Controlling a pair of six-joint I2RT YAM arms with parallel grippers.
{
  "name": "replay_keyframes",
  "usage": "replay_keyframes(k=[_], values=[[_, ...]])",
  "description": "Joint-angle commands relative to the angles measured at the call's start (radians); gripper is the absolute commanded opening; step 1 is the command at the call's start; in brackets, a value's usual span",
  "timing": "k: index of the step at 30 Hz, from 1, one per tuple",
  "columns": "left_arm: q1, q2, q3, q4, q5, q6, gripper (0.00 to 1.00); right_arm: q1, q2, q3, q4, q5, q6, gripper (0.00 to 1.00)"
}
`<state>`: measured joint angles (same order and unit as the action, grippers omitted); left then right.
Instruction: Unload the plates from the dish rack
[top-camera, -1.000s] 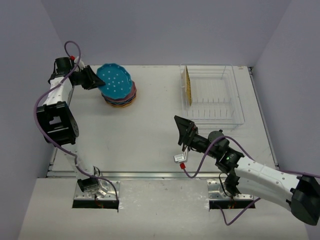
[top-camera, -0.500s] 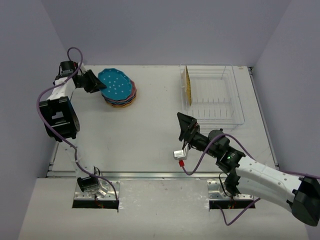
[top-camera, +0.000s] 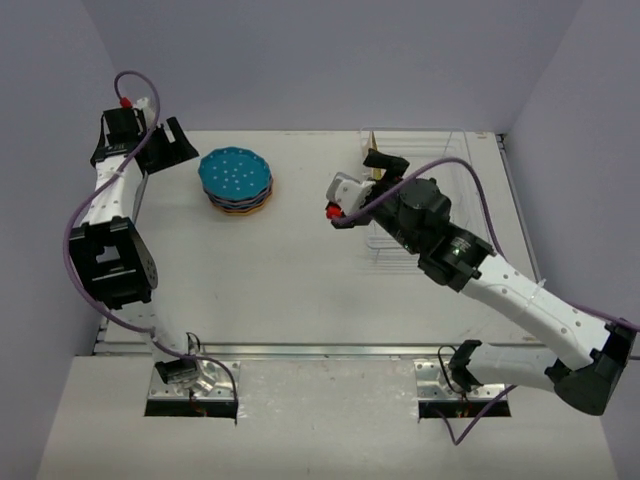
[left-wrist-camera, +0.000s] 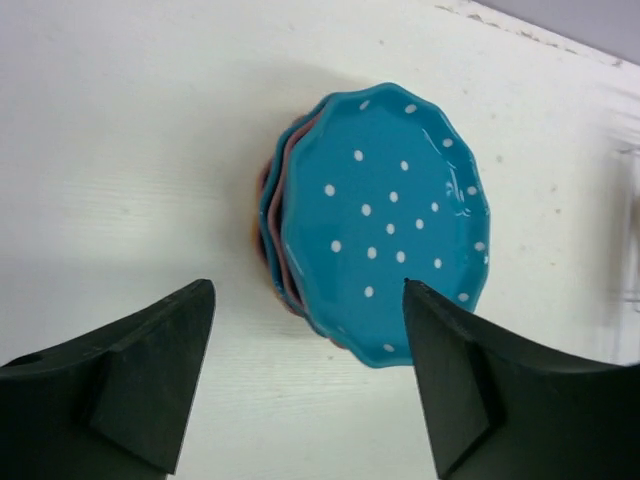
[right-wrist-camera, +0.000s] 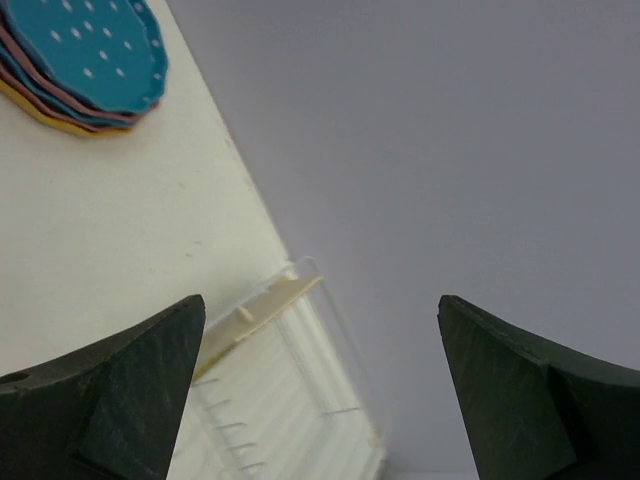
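Both arms have just traded roles. Nearest, the right arm has swung up from the middle of the table to the rack. The right gripper hangs at the rack's left end, jaws wide and empty, near the one yellow plate standing on edge there. Farther left, the teal plate now lies flat on top of the stack. The left gripper has let go of it and drawn back toward the far corner, jaws wide with nothing between them. By my reading that plate is delivered and only the yellow one remains to lift out; what shows of the rack holds nothing else. No brand or writing can be read; a white tag with a red end beside the right gripper is too small to make out.
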<state>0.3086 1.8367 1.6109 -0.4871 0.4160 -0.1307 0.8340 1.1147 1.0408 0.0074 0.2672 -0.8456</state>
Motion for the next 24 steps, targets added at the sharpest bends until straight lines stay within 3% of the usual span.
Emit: replay_keyframes(k=[1, 6, 12, 21, 24], values=[[-0.032, -0.195, -0.084, 0.111, -0.257, 0.095, 0.79, -0.137, 0.109, 0.227, -0.309, -0.014, 0.541, 0.99], [-0.047, -0.385, -0.215, 0.19, -0.299, 0.141, 0.99, -0.397, 0.345, 0.486, -0.594, -0.233, 0.873, 0.93], [-0.118, -0.494, -0.283, 0.181, -0.298, 0.162, 1.0, -0.492, 0.533, 0.592, -0.638, -0.351, 0.988, 0.91], [-0.171, -0.535, -0.318, 0.131, -0.263, 0.095, 1.0, -0.549, 0.766, 0.813, -0.642, -0.398, 1.03, 0.89], [-0.176, -0.537, -0.32, 0.122, -0.238, 0.072, 1.0, -0.56, 0.857, 0.88, -0.639, -0.406, 1.029, 0.79]])
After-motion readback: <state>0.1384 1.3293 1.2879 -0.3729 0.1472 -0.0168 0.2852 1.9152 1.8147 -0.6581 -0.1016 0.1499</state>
